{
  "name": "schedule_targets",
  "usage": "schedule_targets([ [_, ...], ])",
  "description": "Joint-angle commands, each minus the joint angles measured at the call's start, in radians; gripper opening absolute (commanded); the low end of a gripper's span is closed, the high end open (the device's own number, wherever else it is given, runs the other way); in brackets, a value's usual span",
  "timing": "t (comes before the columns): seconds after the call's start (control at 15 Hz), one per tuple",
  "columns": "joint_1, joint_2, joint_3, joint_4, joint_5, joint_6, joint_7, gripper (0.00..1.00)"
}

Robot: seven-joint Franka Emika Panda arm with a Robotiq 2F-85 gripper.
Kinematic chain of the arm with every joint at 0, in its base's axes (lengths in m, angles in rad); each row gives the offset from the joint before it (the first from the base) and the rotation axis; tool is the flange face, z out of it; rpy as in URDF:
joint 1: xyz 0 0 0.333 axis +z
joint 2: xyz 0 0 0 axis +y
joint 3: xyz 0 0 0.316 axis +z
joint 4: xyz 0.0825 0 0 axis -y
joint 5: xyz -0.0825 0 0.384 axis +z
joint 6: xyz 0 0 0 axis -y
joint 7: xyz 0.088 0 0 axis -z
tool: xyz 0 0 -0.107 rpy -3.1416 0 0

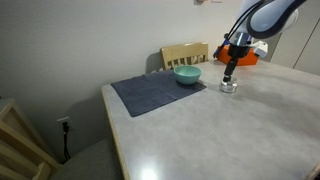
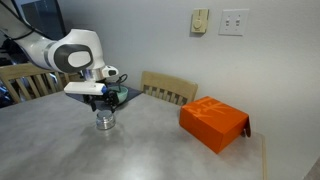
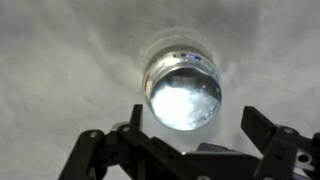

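Below the hand (image 1: 230,76), 1 jar (image 1: 229,87); nearby, 1 bowl (image 1: 187,75).

The white arm (image 2: 70,48) reaches in from the side and folds at the elbow above the bench (image 2: 160,150), its last links turned straight down. In both exterior views the wrist hangs vertical, with the black end effector (image 1: 229,74) pointing at the bench top, a little inside the far edge. Its jaws stand wide apart and grip nothing. In the wrist view the two dark fingers (image 3: 268,135) come in from the lower edge, splayed to either side.
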State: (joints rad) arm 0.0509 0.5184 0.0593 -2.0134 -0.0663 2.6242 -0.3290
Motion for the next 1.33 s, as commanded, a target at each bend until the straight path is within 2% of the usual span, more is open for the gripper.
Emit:
schedule_targets([
  [0.0,-0.027,0.024,0.019,0.042,0.005,-0.051,0.023,1.00],
  [0.73,-0.037,0.037,0.016,0.067,0.024,-0.156,0.070,1.00],
  [1.27,-0.042,0.039,0.033,0.068,0.013,-0.130,0.003,1.00],
])
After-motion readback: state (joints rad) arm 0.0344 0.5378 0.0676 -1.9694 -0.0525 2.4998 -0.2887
